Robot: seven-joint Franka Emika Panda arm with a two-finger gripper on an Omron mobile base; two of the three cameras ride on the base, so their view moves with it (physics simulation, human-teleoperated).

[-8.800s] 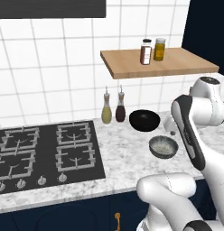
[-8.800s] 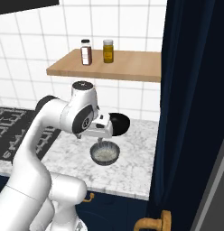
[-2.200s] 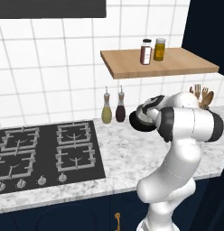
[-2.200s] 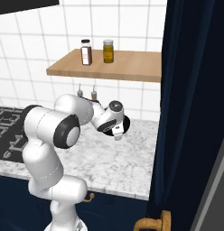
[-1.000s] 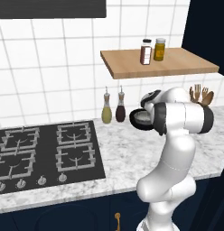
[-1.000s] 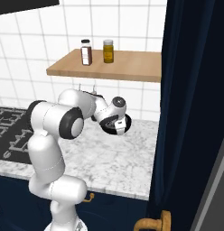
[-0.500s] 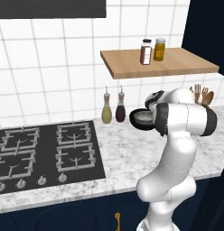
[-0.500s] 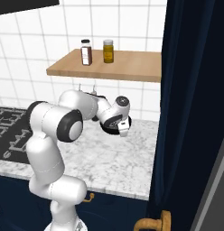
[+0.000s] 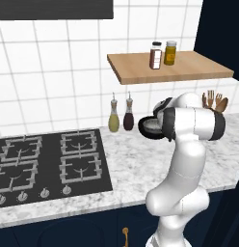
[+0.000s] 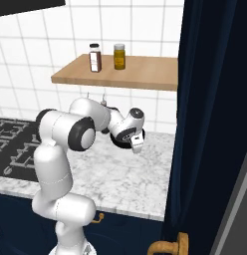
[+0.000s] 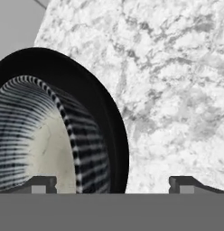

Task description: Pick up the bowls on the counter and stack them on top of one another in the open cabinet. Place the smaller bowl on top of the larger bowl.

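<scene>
Two bowls nested | smaller bowl (image 11: 37, 144) in larger bowl (image 11: 105, 122), cropped | claw (image 11: 111, 182) grip unclear

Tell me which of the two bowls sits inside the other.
The smaller bowl, grey with a pale speckled inside, sits nested in the larger bowl, whose glossy black rim surrounds it.

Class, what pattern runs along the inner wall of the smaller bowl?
Fine dark-and-pale stripes around the smaller bowl, with a plain pale bottom; the hand view shows it best.

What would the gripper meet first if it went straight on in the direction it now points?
Probably the bowls: the hand view looks along the gripper onto them and bare marble ahead. The black bowl, with the small bowl inside it, lies partly ahead, its rim between the fingers; depth is hard to judge.
</scene>
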